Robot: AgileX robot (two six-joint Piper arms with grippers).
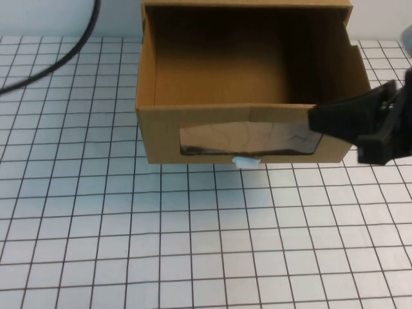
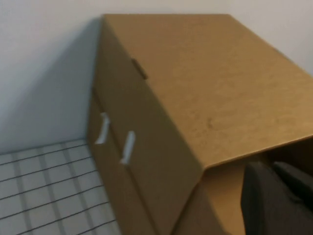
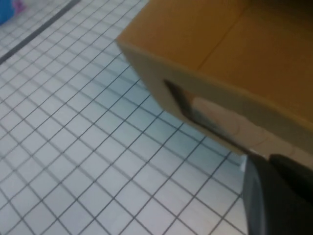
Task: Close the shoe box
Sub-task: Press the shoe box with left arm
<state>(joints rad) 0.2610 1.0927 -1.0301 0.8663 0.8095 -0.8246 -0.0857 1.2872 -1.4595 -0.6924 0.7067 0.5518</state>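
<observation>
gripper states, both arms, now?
Left gripper: beside the box's outer sleeve; open or closed cannot be told.
Right gripper: at the drawer front's right end; cannot be told either.

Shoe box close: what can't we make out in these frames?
- Left gripper: absent from high view; wrist view cuts it off at the edge.
- Right gripper: fingers overlap the shoe box front in high view; contact unclear.
- Box's far end: cropped by high view's top edge.
</observation>
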